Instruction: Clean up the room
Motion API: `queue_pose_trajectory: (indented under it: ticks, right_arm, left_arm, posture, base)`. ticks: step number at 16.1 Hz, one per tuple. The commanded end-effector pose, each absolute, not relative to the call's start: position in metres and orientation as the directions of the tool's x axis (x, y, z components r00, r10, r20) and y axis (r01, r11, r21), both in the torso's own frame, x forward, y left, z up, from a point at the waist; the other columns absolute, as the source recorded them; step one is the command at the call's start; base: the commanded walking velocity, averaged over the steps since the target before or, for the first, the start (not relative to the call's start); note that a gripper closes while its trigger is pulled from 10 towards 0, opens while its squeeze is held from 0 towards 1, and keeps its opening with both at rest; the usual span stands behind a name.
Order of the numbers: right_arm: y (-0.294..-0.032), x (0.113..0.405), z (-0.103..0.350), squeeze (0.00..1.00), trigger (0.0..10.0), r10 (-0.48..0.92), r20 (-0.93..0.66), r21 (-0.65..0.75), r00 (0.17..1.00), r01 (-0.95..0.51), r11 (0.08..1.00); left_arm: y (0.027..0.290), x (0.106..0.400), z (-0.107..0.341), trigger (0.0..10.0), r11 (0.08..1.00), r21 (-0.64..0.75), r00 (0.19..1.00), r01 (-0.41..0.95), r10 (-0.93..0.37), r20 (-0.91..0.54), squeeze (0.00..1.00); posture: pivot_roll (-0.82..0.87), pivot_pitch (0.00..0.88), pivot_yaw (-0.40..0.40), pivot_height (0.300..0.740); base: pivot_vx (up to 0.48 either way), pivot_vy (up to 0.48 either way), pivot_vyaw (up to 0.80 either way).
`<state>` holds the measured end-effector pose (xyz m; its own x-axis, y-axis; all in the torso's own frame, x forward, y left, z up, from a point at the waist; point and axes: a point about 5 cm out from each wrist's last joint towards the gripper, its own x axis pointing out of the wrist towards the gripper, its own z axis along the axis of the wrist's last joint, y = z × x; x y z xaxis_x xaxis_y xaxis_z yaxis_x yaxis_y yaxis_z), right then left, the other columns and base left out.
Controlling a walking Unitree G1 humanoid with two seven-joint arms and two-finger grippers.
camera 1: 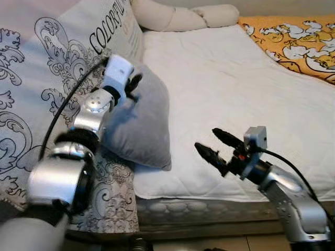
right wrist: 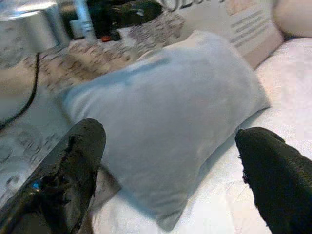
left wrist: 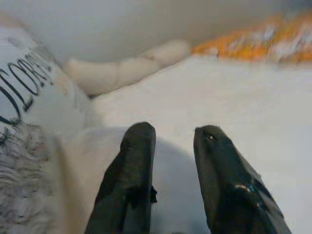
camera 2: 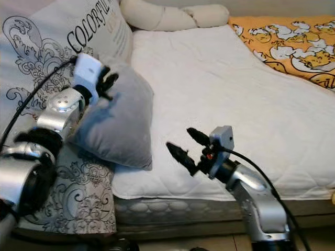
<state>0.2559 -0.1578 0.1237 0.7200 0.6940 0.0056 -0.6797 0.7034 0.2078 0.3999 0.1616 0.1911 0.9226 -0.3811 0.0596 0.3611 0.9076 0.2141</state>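
A grey pillow (camera 1: 138, 123) stands tilted on the left edge of the white bed (camera 1: 235, 94), leaning against a patterned quilt. My left gripper (camera 1: 133, 83) is at the pillow's upper corner, its two black fingers (left wrist: 131, 165) apart with nothing between them. Above the near part of the mattress, to the right of the pillow and apart from it, my right gripper (camera 1: 205, 138) hovers open with nothing between its fingers. In the right wrist view the pillow (right wrist: 165, 112) lies ahead between the spread fingers.
A large patterned quilt (camera 1: 47, 57) with black lettering is bunched at the bed's left. A cream bolster (camera 1: 183, 18) lies at the far end, and an orange printed blanket (camera 1: 298, 44) at the far right. The mattress side (camera 1: 209, 212) drops to the floor below.
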Motion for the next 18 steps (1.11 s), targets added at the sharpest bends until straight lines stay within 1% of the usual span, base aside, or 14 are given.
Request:
queue_pose_trajectory:
  ticks: [1,2,4,5,6,7,9,10,12,13,14,15,17,18]
  right_arm:
    - [-0.162,0.258,0.128,0.0,10.0,0.66,0.012,0.207,0.751,-0.648,0.733]
    - [-0.163,0.259,0.127,0.0,10.0,0.628,0.004,0.221,0.778,-0.613,0.758]
    - [-0.168,0.264,0.121,0.0,10.0,0.493,-0.061,0.232,0.868,-0.468,0.853]
    - [-0.172,0.266,0.117,0.0,10.0,0.409,-0.082,0.226,0.909,-0.383,0.896]
    - [-0.177,0.267,0.111,0.0,10.0,0.289,-0.108,0.218,0.951,-0.261,0.94]
    - [-0.179,0.266,0.11,0.0,10.0,0.26,-0.113,0.217,0.959,-0.232,0.948]
    - [-0.176,0.265,0.106,0.0,10.0,0.224,-0.136,0.203,0.965,-0.194,0.96]
    - [-0.174,0.265,0.105,0.0,10.0,0.209,-0.145,0.197,0.967,-0.179,0.964]
    - [-0.168,0.265,0.106,0.0,10.0,0.205,-0.143,0.197,0.968,-0.175,0.965]
    - [-0.167,0.263,0.107,0.0,10.0,0.202,-0.124,0.185,0.971,-0.177,0.967]
    - [-0.168,0.262,0.108,0.0,10.0,0.194,-0.119,0.183,0.974,-0.17,0.968]
    - [-0.172,0.262,0.109,0.0,10.0,0.14,-0.119,0.151,0.983,-0.122,0.981]
    - [-0.178,0.26,0.105,0.0,10.0,0.085,-0.129,0.134,0.988,-0.068,0.989]
    - [-0.18,0.258,0.103,0.0,10.0,0.074,-0.134,0.134,0.988,-0.056,0.989]
  left_arm:
    - [0.165,0.396,0.186,10.0,0.916,0.163,0.92,0.367,-0.383,0.081,0.76]
    - [0.163,0.391,0.182,10.0,0.921,0.142,0.92,0.363,-0.378,0.106,0.76]
    - [0.157,0.367,0.171,10.0,0.937,0.044,0.924,0.347,-0.35,0.154,0.78]
    - [0.157,0.357,0.164,10.0,0.944,0.016,0.933,0.329,-0.328,0.147,0.79]
    - [0.159,0.335,0.148,10.0,0.959,-0.018,0.955,0.282,-0.279,0.101,0.8]
    - [0.159,0.329,0.145,10.0,0.962,-0.028,0.959,0.271,-0.268,0.088,0.8]
    - [0.168,0.311,0.132,10.0,0.971,0.025,0.97,0.238,-0.239,0.041,0.79]
    - [0.173,0.302,0.127,10.0,0.975,0.042,0.975,0.219,-0.22,0.017,0.79]
    - [0.182,0.288,0.122,10.0,0.985,0.05,0.986,0.166,-0.165,-0.028,0.79]
    - [0.192,0.275,0.121,10.0,0.993,0.059,0.994,0.102,-0.099,-0.052,0.79]
    - [0.194,0.272,0.121,10.0,0.994,0.07,0.995,0.089,-0.084,-0.06,0.79]
    - [0.199,0.267,0.122,10.0,0.993,0.097,0.995,0.07,-0.063,-0.071,0.79]
    - [0.202,0.262,0.121,10.0,0.995,0.094,0.995,0.038,-0.029,-0.09,0.8]
    - [0.201,0.26,0.12,10.0,0.995,0.09,0.995,0.032,-0.023,-0.099,0.8]
  posture:
    - [0.0,0.0,0.064,0.74]
    - [0.01,0.0,0.056,0.74]
    - [0.02,0.0,0.046,0.74]
    - [0.02,0.0,0.041,0.74]
    - [0.04,0.0,0.031,0.74]
    - [0.04,0.0,0.031,0.74]
    - [0.06,0.0,-0.005,0.74]
    - [0.06,0.0,-0.005,0.74]
    - [0.06,0.0,-0.002,0.74]
    - [0.07,0.0,0.0,0.74]
    - [0.07,0.0,0.0,0.74]
    - [0.07,0.0,-0.012,0.74]
    - [0.07,0.0,-0.005,0.74]
    - [0.07,0.0,-0.004,0.74]
  base:
    - [0.0,0.0,0.0]
    - [0.0,0.0,0.0]
    - [0.0,0.0,0.0]
    - [0.0,-0.446,0.0]
    - [0.0,-0.48,0.0]
    - [0.0,-0.48,0.0]
    - [0.0,-0.48,0.0]
    - [0.0,-0.48,0.0]
    - [0.0,-0.48,0.0]
    - [0.0,-0.48,0.0]
    - [0.0,-0.48,0.0]
    - [0.0,-0.48,0.0]
    - [0.0,-0.48,0.0]
    - [0.0,-0.48,0.76]
